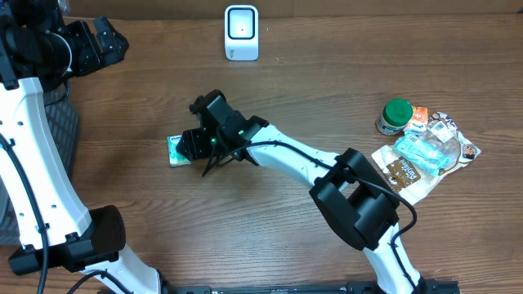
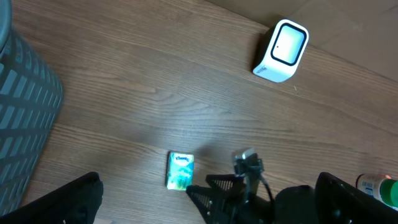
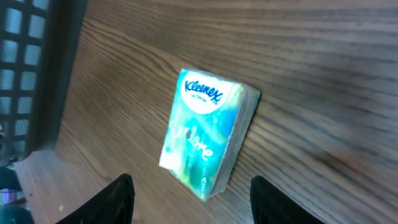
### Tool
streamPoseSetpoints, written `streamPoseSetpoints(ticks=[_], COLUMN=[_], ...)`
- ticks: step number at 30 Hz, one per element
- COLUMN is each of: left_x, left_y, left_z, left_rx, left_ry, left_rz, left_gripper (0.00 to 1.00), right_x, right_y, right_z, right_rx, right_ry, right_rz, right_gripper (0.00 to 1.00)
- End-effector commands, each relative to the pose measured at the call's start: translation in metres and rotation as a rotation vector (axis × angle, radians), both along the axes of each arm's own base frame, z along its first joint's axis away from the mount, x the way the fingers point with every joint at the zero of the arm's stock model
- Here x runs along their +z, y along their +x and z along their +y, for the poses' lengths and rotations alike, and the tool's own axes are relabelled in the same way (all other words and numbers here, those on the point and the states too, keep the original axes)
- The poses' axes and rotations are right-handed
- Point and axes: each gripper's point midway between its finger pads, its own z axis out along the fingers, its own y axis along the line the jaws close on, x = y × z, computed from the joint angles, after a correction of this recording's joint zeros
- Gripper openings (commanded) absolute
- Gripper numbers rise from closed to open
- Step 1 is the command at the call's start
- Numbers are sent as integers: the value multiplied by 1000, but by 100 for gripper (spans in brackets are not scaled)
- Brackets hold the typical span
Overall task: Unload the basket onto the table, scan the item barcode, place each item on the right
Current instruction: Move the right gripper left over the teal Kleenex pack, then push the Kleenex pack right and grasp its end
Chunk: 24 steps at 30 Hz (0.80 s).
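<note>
Under right gripper [image 3: 191, 180], tissue pack [image 3: 208, 134]

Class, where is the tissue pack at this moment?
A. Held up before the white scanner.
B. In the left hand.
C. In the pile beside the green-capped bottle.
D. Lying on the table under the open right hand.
D: the tissue pack lies flat on the table, with the right hand open above it, not gripping.

White scanner [image 2: 283, 51] upper right, tissue pack [image 2: 180, 170] flat on table [image 2: 155, 81], basket [image 2: 25, 118] left
</note>
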Motion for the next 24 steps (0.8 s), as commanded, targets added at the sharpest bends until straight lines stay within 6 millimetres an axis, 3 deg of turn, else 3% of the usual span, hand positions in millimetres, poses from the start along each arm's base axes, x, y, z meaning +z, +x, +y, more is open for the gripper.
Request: streamPoseSetpoints(ticks=[1, 7, 12, 19, 24], left_x=[7, 7, 7, 7, 7], left_y=[-3, -3, -3, -3, -3], left_z=[0, 0, 0, 0, 0], left_rx=[9, 9, 9, 9, 9], left_ry=[0, 0, 0, 0, 0], left_rz=[-18, -18, -18, -18, -18], left_gripper=[99, 99, 99, 100, 100], right_x=[-13, -36, -38, -54, -64], right_y=[0, -3, -2, -6, -8], right_z=[6, 10, 13, 12, 7], right_rx=[-6, -11, -21, -42, -51], right_ry=[-18, -51, -46, -78, -101], right_rz=[-11, -11, -17, -5, 27], right_gripper=[56, 50, 39, 34, 14])
